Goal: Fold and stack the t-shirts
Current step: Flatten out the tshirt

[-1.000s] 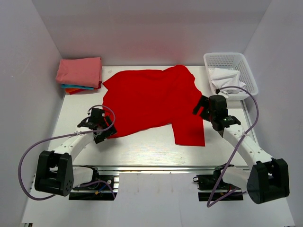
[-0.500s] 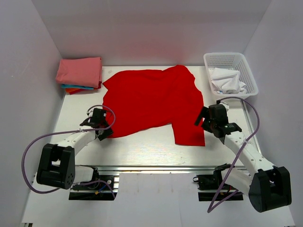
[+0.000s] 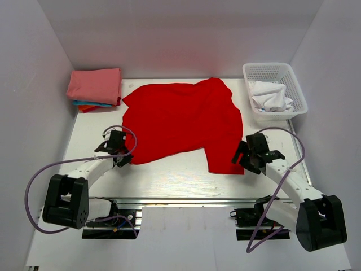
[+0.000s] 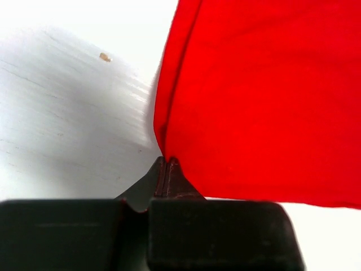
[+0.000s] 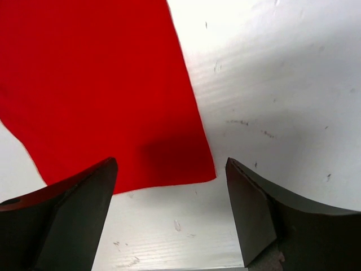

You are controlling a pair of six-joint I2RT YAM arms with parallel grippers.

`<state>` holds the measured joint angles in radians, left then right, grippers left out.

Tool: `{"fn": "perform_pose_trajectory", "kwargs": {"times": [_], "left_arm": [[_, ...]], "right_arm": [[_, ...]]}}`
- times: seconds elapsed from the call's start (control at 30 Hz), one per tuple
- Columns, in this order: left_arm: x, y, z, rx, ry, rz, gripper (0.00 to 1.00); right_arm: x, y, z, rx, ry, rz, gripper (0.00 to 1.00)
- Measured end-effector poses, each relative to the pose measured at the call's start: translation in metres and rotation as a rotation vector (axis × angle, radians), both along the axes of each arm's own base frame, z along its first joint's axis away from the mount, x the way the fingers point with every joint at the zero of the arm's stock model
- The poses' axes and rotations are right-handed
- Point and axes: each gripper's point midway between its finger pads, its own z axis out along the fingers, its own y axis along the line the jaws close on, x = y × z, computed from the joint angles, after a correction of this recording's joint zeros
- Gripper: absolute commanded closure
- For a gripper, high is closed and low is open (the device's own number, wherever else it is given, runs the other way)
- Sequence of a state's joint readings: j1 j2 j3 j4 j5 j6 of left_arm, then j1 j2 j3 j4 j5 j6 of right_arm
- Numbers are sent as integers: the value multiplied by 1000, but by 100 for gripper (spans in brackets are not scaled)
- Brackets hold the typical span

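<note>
Red t-shirt (image 3: 180, 121) spread flat on table (image 3: 169, 175), left gripper (image 4: 164, 166) jaws clamped on its near-left corner, right gripper (image 5: 170, 166) jaws wide apart over its near-right corner

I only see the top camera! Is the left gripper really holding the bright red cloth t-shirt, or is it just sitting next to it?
Observer: The left wrist camera shows the left gripper with its fingers shut together. The folded edge of the bright red cloth t-shirt runs right into the tips, so it looks pinched.
Operator: And the right one? Did it grab too?
Observer: No. The right wrist camera shows the right gripper wide open. The shirt's corner lies on the white table between its fingers, not gripped.
Operator: Is that corner all crumpled?
Observer: No, from the right wrist camera it looks smooth and flat.
</note>
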<state>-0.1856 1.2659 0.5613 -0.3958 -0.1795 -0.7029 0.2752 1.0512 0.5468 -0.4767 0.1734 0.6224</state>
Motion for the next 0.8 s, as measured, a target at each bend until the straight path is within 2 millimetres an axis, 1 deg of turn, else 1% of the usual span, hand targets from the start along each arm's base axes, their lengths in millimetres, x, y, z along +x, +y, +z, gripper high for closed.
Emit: {"fn": "perform_pose_trajectory", "kwargs": {"times": [0.1, 0.13, 0.17, 0.2, 0.3, 0.33, 0.37, 0.4, 0.43, 0.57, 0.67, 0.77, 0.8], "left_arm": [[2, -1, 6, -4, -25, -8, 100], [2, -1, 8, -5, -30, -9, 100], [3, -1, 8, -4, -33, -10, 100], [3, -1, 8, -5, -33, -11, 100], [2, -1, 8, -5, -32, -15, 100], [2, -2, 8, -5, -32, -17, 100], [2, -2, 8, -5, -32, -19, 100], [2, -3, 8, -8, -32, -23, 100], [2, -3, 8, -10, -31, -26, 100], [1, -6, 8, -20, -28, -42, 100], [1, -7, 11, -22, -33, -50, 100], [8, -8, 25, -27, -69, -59, 100], [13, -9, 36, -28, -96, -65, 100]], "right_arm": [[-15, 3, -17, 16, 66, 14, 23], [-19, 4, -21, 21, 88, 18, 26], [-20, 4, -24, 24, 100, 22, 26], [-19, 7, -23, 38, 96, 27, 29], [-15, 13, -24, 62, 90, 40, 40], [-14, 15, -24, 73, 89, 45, 60], [-13, 17, -24, 78, 86, 53, 76], [-12, 19, -26, 90, 85, 54, 87], [-13, 21, -28, 100, 93, 52, 100], [-9, 24, -28, 118, 78, 44, 100], [0, 24, -20, 120, 28, 41, 100], [18, 26, 3, 127, -75, 42, 100], [28, 26, 18, 129, -132, 41, 100]]}}
